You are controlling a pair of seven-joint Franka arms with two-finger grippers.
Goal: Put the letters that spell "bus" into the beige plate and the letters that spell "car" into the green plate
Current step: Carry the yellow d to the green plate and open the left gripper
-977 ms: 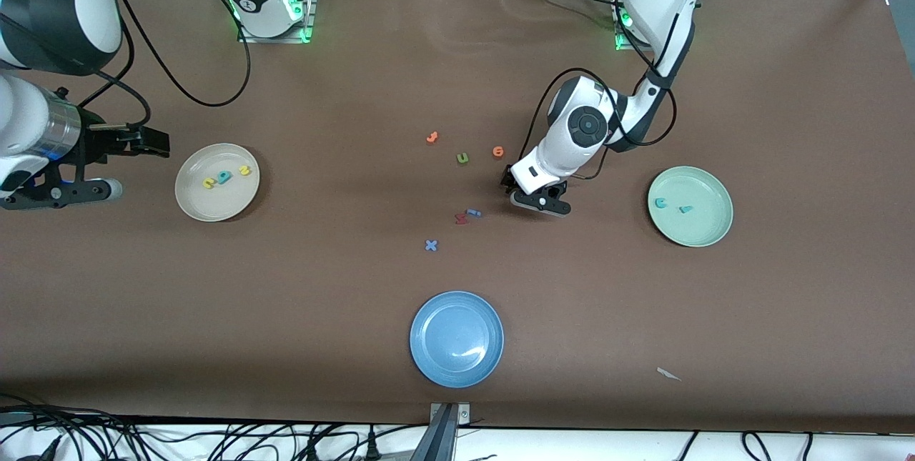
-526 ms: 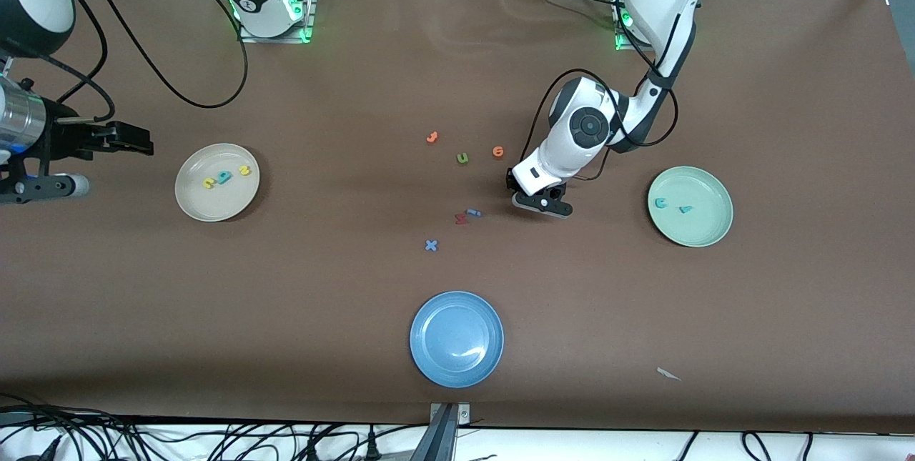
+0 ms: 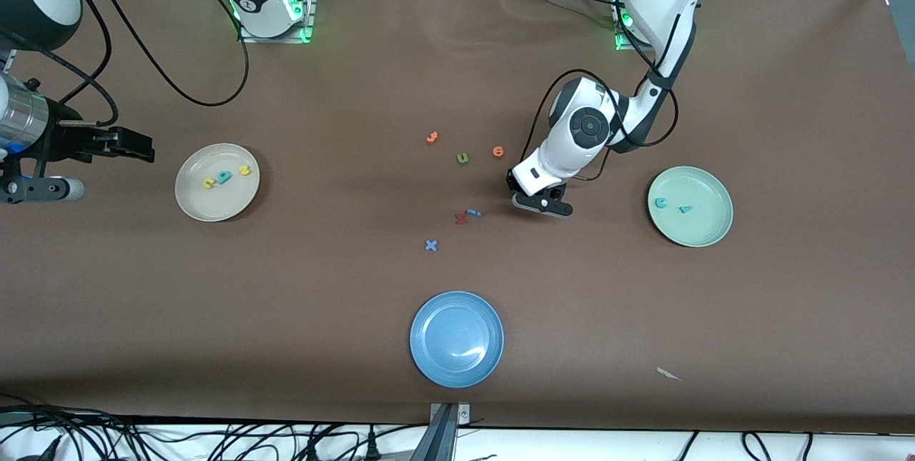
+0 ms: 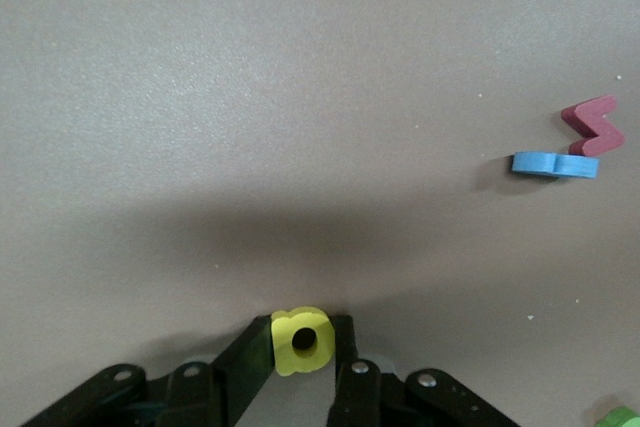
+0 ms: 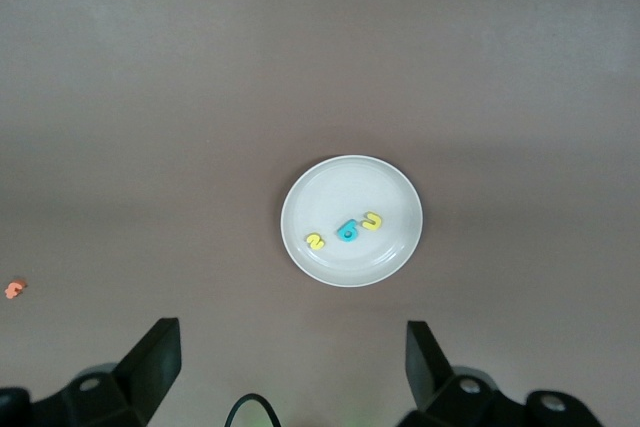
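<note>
Right arm has drawn back toward its own end of the table since a second ago, and its wrist now hangs higher; left gripper point(image 3: 541, 202) has barely shifted, low at the table near the middle. Left jaws have closed in on the yellow "a" point(image 4: 301, 341): the wrist view shows the letter pinched between both fingers, hole facing the camera, at or just off the table surface; cannot tell which. Right gripper point(image 3: 107, 143) waits beside the beige plate point(image 3: 196, 207), jaws spread wide and empty. That plate already holds the yellow "u" point(image 3: 209, 183), teal "b" point(image 3: 224, 176) and yellow "s" point(image 3: 245, 170), so "bus" looks complete. Green plate point(image 3: 708, 229) holds the teal "c" point(image 3: 661, 202) and teal "r" point(image 3: 686, 209); only the "a" is missing. Key relation: the green plate lies from the held letter toward the left arm's end of the table, well apart, with bare table between. Left arm is the nearer one. Distractors close by: red letter point(image 4: 594, 124) touching blue letter point(image 4: 555, 164).
</note>
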